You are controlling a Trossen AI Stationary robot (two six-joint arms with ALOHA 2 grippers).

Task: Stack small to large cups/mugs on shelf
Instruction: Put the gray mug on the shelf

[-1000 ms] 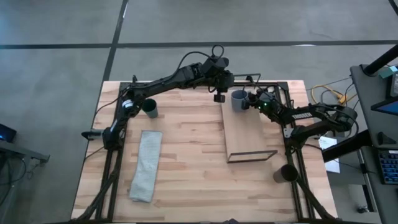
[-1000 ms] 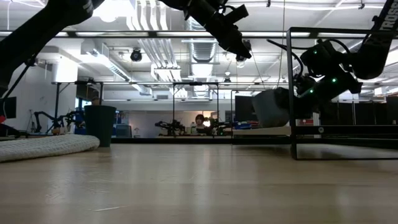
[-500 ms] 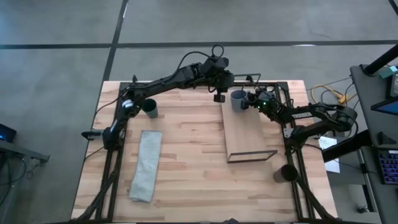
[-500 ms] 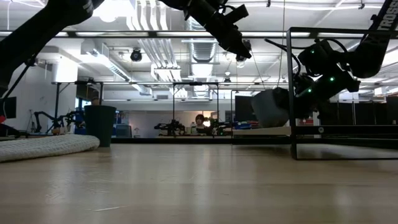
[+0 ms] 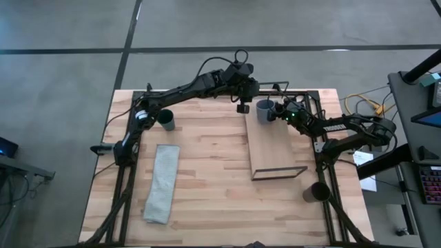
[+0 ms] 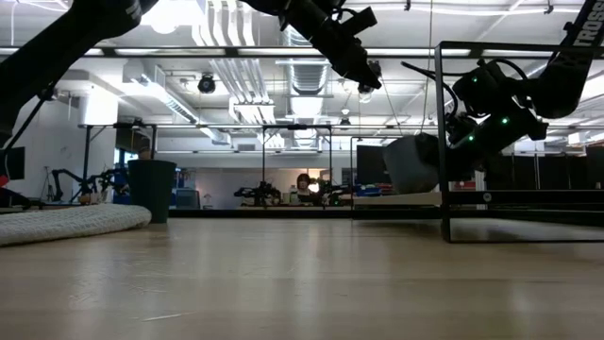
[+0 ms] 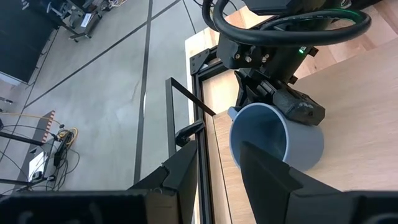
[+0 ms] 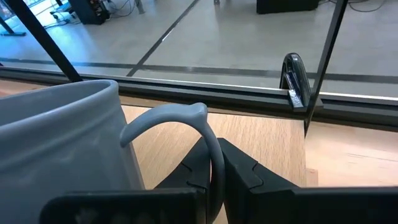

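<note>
The blue-grey mug (image 5: 264, 110) stands at the far end of the light-wood shelf (image 5: 275, 148), and also shows in the low view (image 6: 413, 162). My right gripper (image 5: 278, 111) is shut on its handle from the right side. My left gripper (image 5: 242, 107) hovers open just left of the mug and above it (image 7: 217, 180), touching nothing. The dark green cup (image 5: 166, 120) stands upright on the table's far left. The dark brown-black cup (image 5: 319, 192) stands near the table's right edge, beyond the shelf's near end. My right gripper (image 8: 214, 171) pinches the mug's side handle (image 8: 208, 134) between its two fingers, near the loop's lower part. The fingers come in roughly level from the table's right. The mug sits slightly tilted, its base at the shelf board's height (image 6: 415, 189); whether it rests there I cannot tell.
A long grey folded cloth (image 5: 162, 182) lies on the table's left near part. Thin black wire frames stand at the shelf's short ends (image 5: 279, 172). Bare board lies between the mug and the near frame. Black frame rails run along the table's far edge (image 7: 186, 134).
My right gripper's wrist has stayed still, still shut on the mug's handle. The mug has stayed where it was.
</note>
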